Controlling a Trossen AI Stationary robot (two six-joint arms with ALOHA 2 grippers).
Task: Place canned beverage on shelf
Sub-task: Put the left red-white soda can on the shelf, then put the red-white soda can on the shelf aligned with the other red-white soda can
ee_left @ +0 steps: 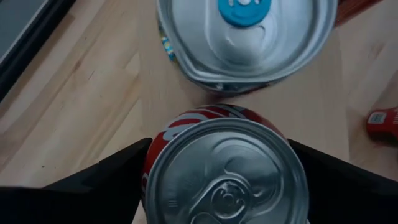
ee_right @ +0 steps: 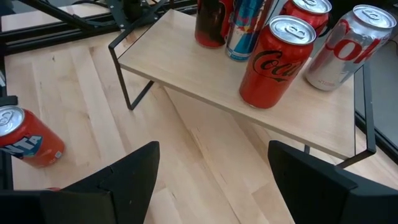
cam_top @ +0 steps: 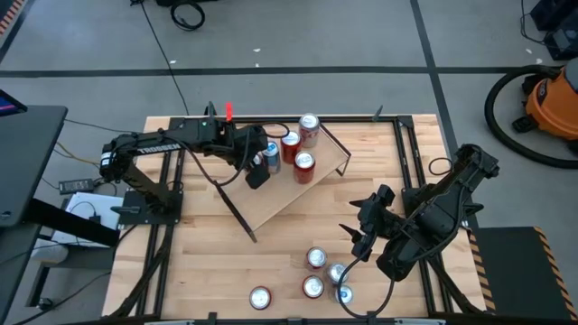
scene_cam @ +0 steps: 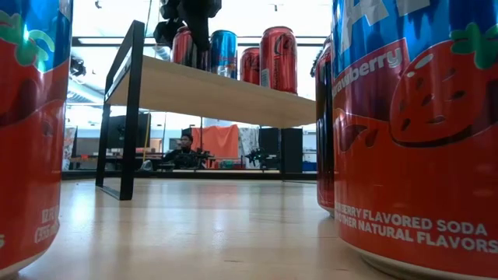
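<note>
A grey floor with an orange shop vac [cam_top: 553, 95] at the far right edge surrounds the light-wood surface [cam_top: 208, 262], which is framed by black rails. On the surface the shelf [cam_top: 280, 200] is set at an angle, a long pale board on thin black wire legs. Several cans are already stood on it: a silver can [cam_top: 309, 129], two red ones [cam_top: 304, 167] and a blue one [cam_top: 271, 155] nr the far end. Approx. five more cans [cam_top: 315, 259] are left on the surface nr the front edge, well apart from the shelf.

The left gripper [cam_top: 256, 165] is held over the shelf w/ a red can [ee_left: 227, 171] between its fingers [ee_left: 118, 174]; the jaws are seen spread either side of the can, w/ the blue can just beyond it. Release of this can on the shelf is judged to be the step in hand. A straight lift clear, w/o clipping the neighbours, is called for next.

The right gripper [cam_top: 372, 221] is hung above the surface in front of the shelf's right end, jaws spread, nothing held; a loose can is judged its next target.
</note>
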